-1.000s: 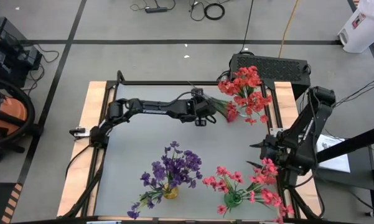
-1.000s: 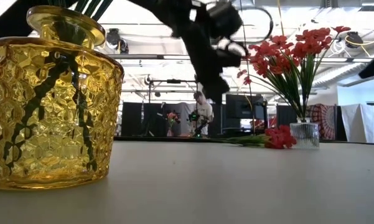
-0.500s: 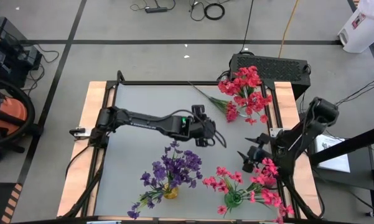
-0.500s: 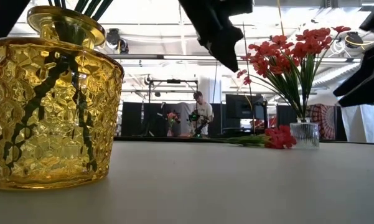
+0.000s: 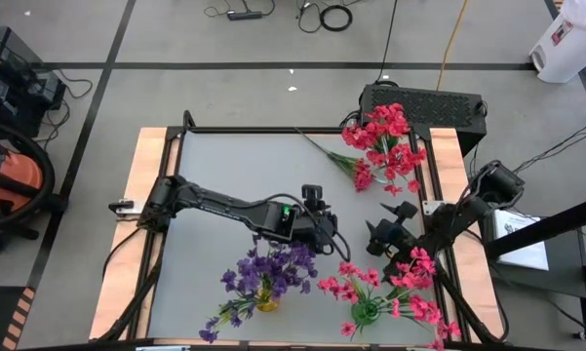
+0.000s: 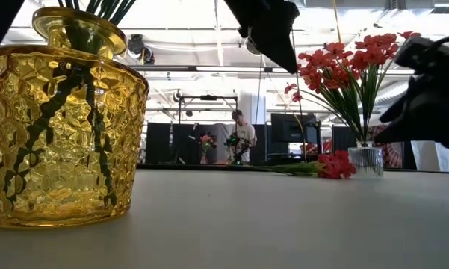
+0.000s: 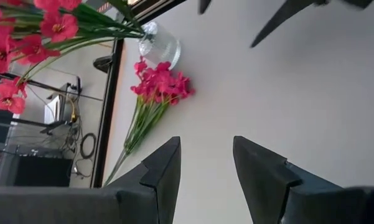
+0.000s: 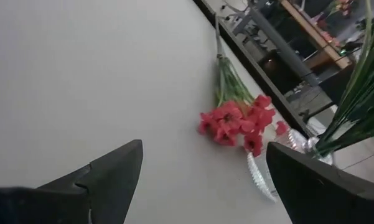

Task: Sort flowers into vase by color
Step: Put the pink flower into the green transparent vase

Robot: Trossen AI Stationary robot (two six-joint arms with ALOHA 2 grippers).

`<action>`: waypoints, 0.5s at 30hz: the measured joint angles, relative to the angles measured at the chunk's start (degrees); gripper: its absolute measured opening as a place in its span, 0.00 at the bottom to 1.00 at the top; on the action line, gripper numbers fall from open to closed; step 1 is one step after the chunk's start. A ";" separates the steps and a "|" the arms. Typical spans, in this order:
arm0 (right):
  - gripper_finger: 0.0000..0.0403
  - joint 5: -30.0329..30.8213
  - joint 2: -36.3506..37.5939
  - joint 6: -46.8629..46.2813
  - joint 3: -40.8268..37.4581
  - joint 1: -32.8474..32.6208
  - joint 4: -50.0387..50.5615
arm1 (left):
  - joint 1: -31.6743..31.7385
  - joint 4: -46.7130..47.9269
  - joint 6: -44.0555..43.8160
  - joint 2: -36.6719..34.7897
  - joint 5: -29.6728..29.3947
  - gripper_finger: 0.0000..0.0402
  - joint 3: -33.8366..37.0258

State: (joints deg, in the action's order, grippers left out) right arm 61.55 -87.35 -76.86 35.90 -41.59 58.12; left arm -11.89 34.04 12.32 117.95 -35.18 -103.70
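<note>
1. One loose red sprig (image 5: 346, 164) lay flat on the worktop (image 5: 224, 166) near its far right corner, blossoms just beside the clear vase (image 5: 402, 177) of red flowers (image 5: 385, 132), stem pointing toward the far edge. It appeared to be the only flower left unsorted.
2. The left gripper (image 5: 324, 226) hung over the middle of the worktop, fingers spread and empty, well apart from the sprig.
3. The right gripper (image 5: 378, 237) hovered by the right edge, fingers spread wide and holding nothing, facing the sprig in its wrist view (image 8: 233, 121).
4. Risk, as I judged it: the blossoms sat so close to the clear vase that a grab at the head could knock the vase or snag its bouquet. Taking the thin stem would be safer, though it lay flat and could slip.
5. The two grippers were near each other, so both reaching together could collide.
6. The pink flowers (image 5: 390, 288) in the green vase (image 5: 365, 313) spread beneath the right arm and could be brushed.
7. The purple flowers (image 5: 271, 265) in the yellow vase (image 6: 60, 119) stood at the near edge, just beside the left gripper.
</note>
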 joint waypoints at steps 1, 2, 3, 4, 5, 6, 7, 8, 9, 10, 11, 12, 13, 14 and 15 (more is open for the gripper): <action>0.83 0.51 0.00 1.03 0.00 0.65 -0.32 | -0.25 0.00 -0.02 0.00 -0.03 0.39 0.00; 0.83 0.92 0.00 2.02 0.00 1.23 -0.76 | -0.33 -0.03 0.00 0.00 -0.05 0.39 0.00; 0.83 1.02 0.00 3.15 0.00 1.74 -1.39 | -0.40 -0.08 0.00 0.00 -0.04 0.39 0.00; 0.83 0.99 0.00 4.40 0.00 2.13 -1.82 | -0.46 -0.07 0.00 0.00 -0.05 0.39 0.00; 0.83 0.80 0.00 5.66 0.00 2.34 -2.15 | -0.31 -0.24 0.02 0.02 -0.07 0.39 0.00; 0.83 0.20 0.00 6.78 0.00 2.50 -2.32 | 0.06 -0.56 0.08 0.04 -0.05 0.39 0.00; 0.83 -0.52 0.00 7.49 0.00 2.59 -2.15 | 0.57 -0.77 0.33 0.04 -0.06 0.39 0.00; 0.83 -1.30 0.00 8.04 0.00 2.59 -1.97 | 1.26 -0.79 0.92 0.04 -0.13 0.39 0.00; 0.83 -1.88 0.00 8.54 0.00 2.59 -1.91 | 2.04 -0.84 1.83 0.04 -0.20 0.39 0.00; 0.83 -2.28 0.00 8.74 0.00 2.57 -1.83 | 2.85 -1.07 2.69 0.04 -0.26 0.39 0.00; 0.83 -2.90 0.00 8.80 0.00 2.52 -1.75 | 3.72 -1.45 3.62 0.07 -0.24 0.39 0.01; 0.83 -3.46 0.00 8.80 0.00 2.52 -1.65 | 4.73 -2.20 4.72 0.07 0.15 0.39 0.02; 0.83 -4.08 0.00 8.81 0.00 2.52 -1.65 | 5.86 -3.08 5.64 0.07 1.13 0.39 0.02; 0.83 -4.81 0.00 8.89 0.00 2.52 -1.69 | 7.03 -3.69 6.49 0.07 2.37 0.39 0.02; 0.83 -5.51 0.00 8.99 0.00 2.52 -1.65 | 8.36 -4.05 7.52 0.07 4.12 0.39 0.02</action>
State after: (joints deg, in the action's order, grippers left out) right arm 56.04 -87.35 -67.87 35.90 -39.07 56.48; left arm -3.53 29.99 19.84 118.02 -31.06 -103.68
